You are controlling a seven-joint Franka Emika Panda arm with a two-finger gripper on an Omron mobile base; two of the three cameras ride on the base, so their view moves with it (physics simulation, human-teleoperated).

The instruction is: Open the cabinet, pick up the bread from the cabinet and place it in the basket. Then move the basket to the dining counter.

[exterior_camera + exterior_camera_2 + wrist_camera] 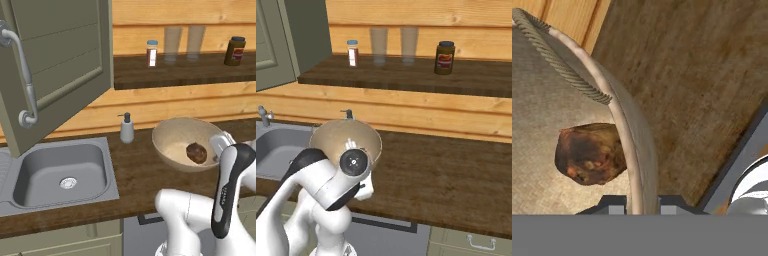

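Hand (643, 202) pinches the basket (170, 145) rim narrowly beside the bread (592, 153); basket judged light, stiff-walled, liable to tip on one-sided lift.

One basket (176, 136), one bread (196, 153) inside. One soap dispenser (127, 128). One sink (60, 175). On shelf (185, 70): two glasses (173, 43), one spice shaker (152, 53), one brown jar (235, 51). One open cabinet door (55, 60), one bar handle (24, 75).

Base cams behind arm, L and R, sharing basket (172, 142) (w/ bread (196, 153)), hand cam close on rim
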